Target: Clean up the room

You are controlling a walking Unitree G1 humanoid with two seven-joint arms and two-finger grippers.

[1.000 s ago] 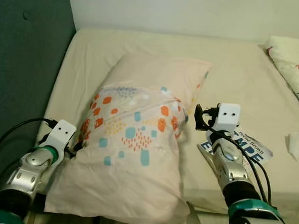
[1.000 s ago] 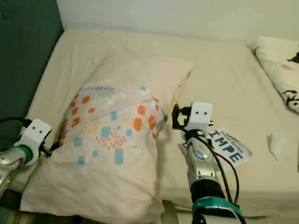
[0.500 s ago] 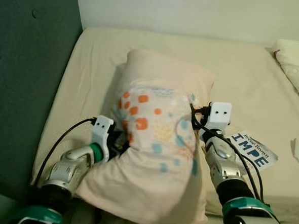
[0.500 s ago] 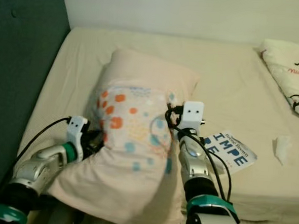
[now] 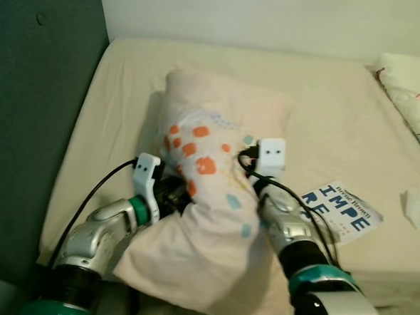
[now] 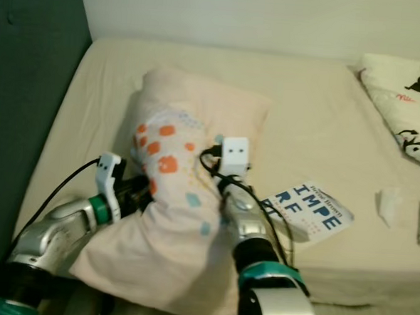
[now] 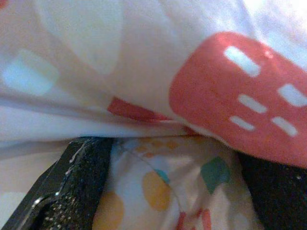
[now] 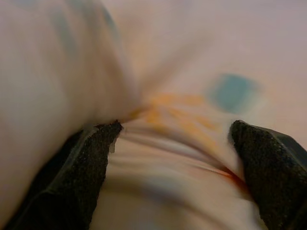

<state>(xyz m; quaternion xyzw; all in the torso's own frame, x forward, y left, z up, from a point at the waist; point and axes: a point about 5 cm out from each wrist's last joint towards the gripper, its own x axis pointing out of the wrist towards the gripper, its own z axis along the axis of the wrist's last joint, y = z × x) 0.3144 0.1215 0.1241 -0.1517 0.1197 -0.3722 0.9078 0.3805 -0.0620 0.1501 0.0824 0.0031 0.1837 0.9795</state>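
Left eye view: patterned pillow (image 5: 214, 200) on bed (image 5: 341, 115), squeezed between left gripper (image 5: 173, 198) at 9 o'clock and right gripper (image 5: 247, 157) at 3 o'clock, book (image 5: 342, 212) beside; left wrist view: fingers (image 7: 72, 191) clenched on pillow fabric; right wrist view: fingers (image 8: 81, 167) open against pillow.

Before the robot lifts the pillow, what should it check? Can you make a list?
1. Left gripper has pillow cloth between its fingers: ok.
2. Right gripper has closed its fingers on the cloth: not yet.
3. Both grippers squeeze the pillow from opposite sides: ok.
4. Book lies apart from the pillow: ok.
5. Pillow's near end hangs past the bed edge: cannot tell if it will snag.
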